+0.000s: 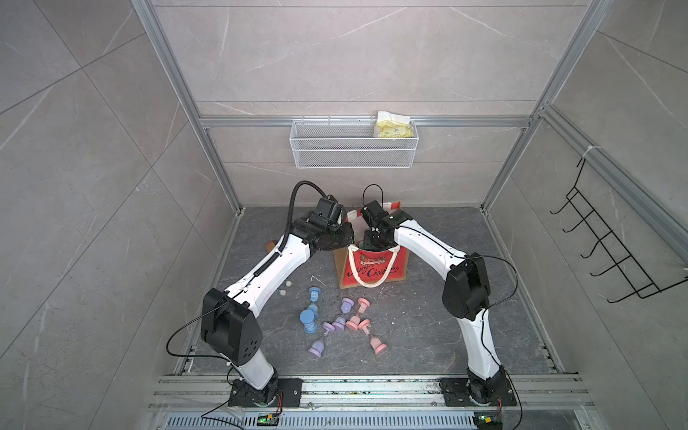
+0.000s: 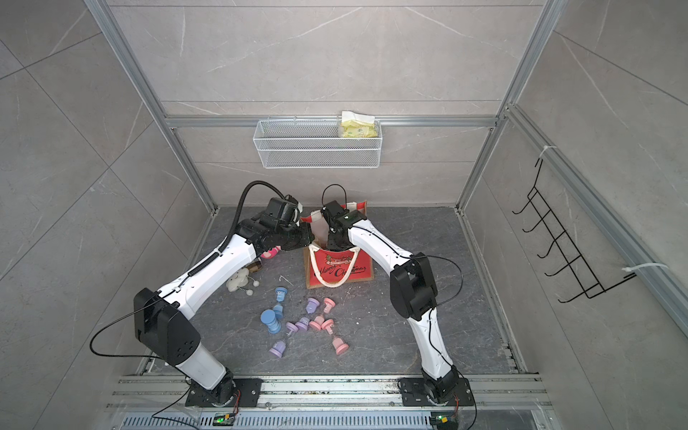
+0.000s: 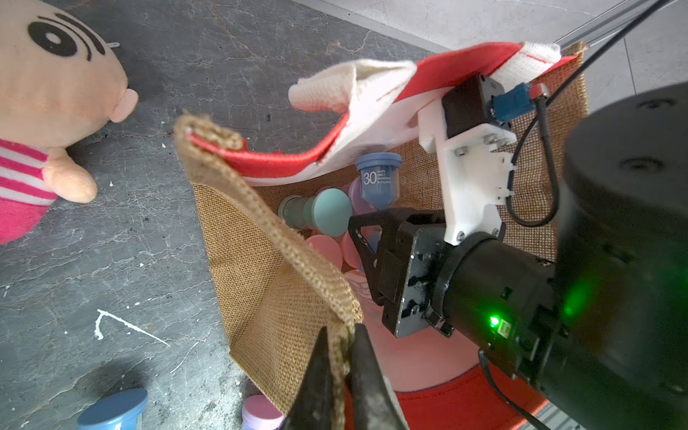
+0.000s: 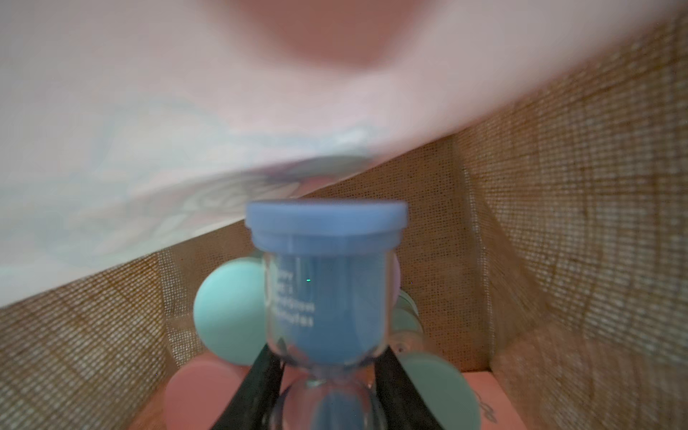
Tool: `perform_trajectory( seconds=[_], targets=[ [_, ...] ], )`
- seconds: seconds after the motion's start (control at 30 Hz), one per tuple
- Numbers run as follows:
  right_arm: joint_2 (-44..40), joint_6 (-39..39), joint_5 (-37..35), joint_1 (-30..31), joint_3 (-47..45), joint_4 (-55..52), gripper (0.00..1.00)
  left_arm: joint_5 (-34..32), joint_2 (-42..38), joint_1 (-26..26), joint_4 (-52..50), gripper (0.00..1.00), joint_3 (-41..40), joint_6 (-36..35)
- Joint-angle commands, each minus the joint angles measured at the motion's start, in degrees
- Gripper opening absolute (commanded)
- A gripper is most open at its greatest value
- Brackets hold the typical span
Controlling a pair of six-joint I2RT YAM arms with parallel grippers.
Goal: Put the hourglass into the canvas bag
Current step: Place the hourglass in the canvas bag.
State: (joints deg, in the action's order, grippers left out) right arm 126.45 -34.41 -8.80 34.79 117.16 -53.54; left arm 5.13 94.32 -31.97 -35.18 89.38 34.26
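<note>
The canvas bag (image 1: 373, 270) (image 2: 339, 271) stands upright at the back of the floor, its red printed front facing the arms. My left gripper (image 3: 342, 331) is shut on the bag's tan burlap rim (image 3: 298, 257) and holds that side outward. My right gripper (image 4: 325, 353) reaches down inside the bag, shut on a glass bulb of a blue hourglass (image 4: 325, 268) (image 3: 378, 178). The hourglass hangs just above a teal hourglass (image 3: 329, 212) and a pink one (image 3: 324, 249) that lie on the bag's bottom. In both top views the right fingertips are hidden by the wrist.
Several blue, purple and pink hourglasses (image 1: 337, 322) lie loose on the floor in front of the bag. A plush doll (image 3: 48, 111) and a white plush toy (image 2: 238, 281) lie under the left arm. A white wire basket (image 1: 353, 143) and a black hook rack (image 1: 614, 253) hang on the walls.
</note>
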Motion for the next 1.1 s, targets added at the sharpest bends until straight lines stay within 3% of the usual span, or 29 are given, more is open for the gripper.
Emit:
perform_trajectory(
  seconds=[0.0,0.47,0.67,0.8,0.97,1.07],
  targets=[
    [2.0,-0.92,-1.14,-0.31,1.9,-1.42,0.08,1.85,-3.18,-0.29,2.44,0.0,3.31,-0.83],
    [0.5,-0.15,-0.78,-0.33,3.48,-2.09,0.47,0.14,-3.01,-0.38,1.1,0.0,4.37,-1.08],
    [-2.29,0.05,-0.54,-0.25,3.87,-2.38,0.58,-0.34,-2.65,-0.3,0.72,0.07,4.48,-1.13],
    [-5.34,0.47,-0.09,-0.27,3.52,-2.21,0.66,-1.39,-2.52,-0.35,0.05,0.18,4.52,-1.35],
    [-10.14,1.49,0.6,-0.3,2.14,-1.95,0.73,-2.31,-2.35,-0.29,-0.53,0.42,4.61,-1.87],
    [-13.04,2.4,1.63,-0.33,1.4,-2.19,0.76,-2.7,-2.4,-0.34,-1.01,0.51,4.74,-2.33]
  ],
)
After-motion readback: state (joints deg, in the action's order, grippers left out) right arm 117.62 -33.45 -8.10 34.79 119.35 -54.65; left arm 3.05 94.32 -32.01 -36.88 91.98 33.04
